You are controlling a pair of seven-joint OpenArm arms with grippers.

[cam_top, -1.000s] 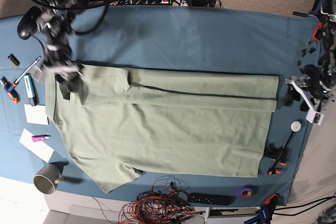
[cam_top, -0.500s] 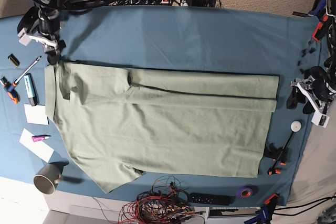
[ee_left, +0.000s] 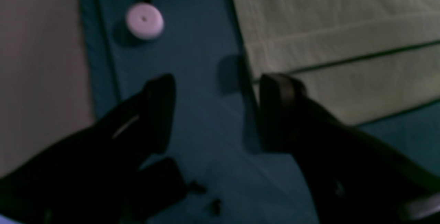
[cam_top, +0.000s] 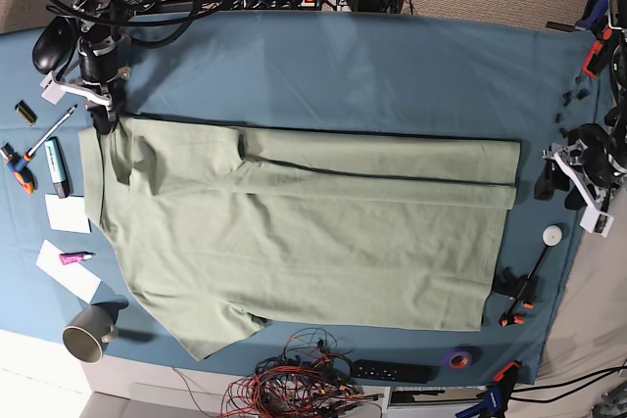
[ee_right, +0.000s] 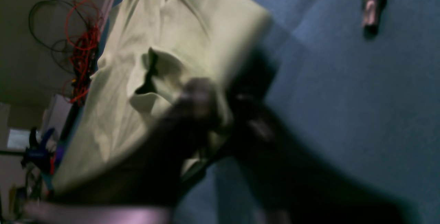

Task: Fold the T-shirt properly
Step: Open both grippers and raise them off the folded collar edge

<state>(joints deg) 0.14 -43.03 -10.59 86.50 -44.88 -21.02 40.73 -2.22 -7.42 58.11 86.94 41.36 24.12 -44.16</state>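
In the base view, the T-shirt [cam_top: 294,227] is seen spread flat on the blue table cloth [cam_top: 372,75], its far edge folded over. The right gripper [cam_top: 101,110] is pinched on its far-left collar corner. In the left wrist view, the left gripper [ee_left: 215,114] is shown spread wide, empty, above bare cloth beside the hem. In the right wrist view, the fabric is shown clamped between blurred jaws.
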